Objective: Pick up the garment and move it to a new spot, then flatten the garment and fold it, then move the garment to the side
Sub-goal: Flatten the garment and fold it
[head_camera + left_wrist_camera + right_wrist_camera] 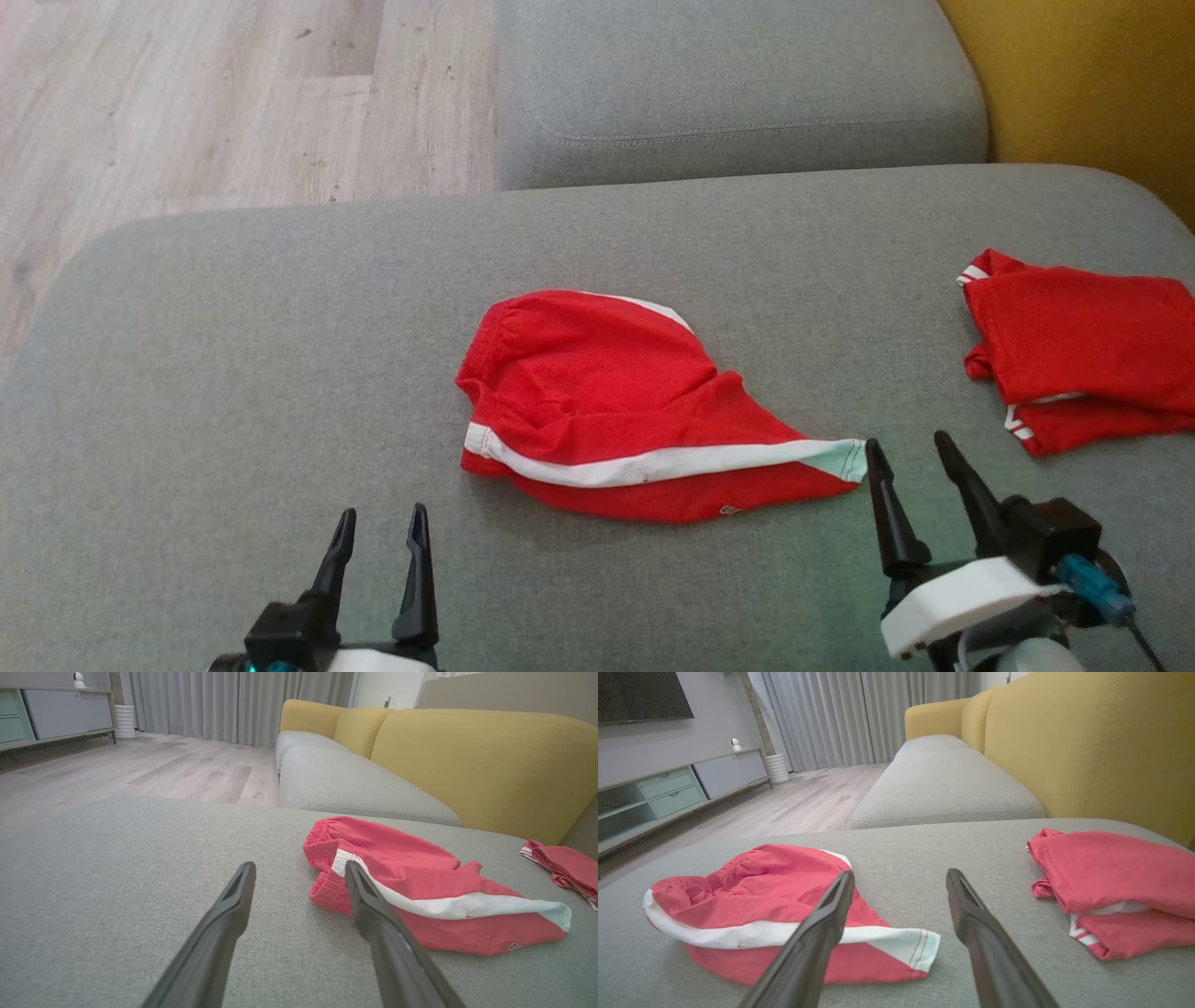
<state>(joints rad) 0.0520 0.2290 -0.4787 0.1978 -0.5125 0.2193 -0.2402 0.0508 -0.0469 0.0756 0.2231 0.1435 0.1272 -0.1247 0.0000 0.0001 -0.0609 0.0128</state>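
Observation:
The garment point(616, 401) is a pair of red shorts with a white side stripe, lying loosely crumpled in the middle of the grey sofa cushion point(233, 392). It also shows in the left wrist view point(420, 891) and the right wrist view point(761, 900). My right gripper point(910, 448) stands open just right of the garment's white hem corner, nothing between its fingers. My left gripper point(383, 523) is open near the cushion's front edge, left of and below the garment, apart from it.
A second red piece with white trim point(1083, 350) lies folded at the cushion's right edge. Another grey seat cushion point(728, 84) lies beyond, with the yellow sofa back point(1074, 75) at far right. Wood floor point(215, 93) lies to the left.

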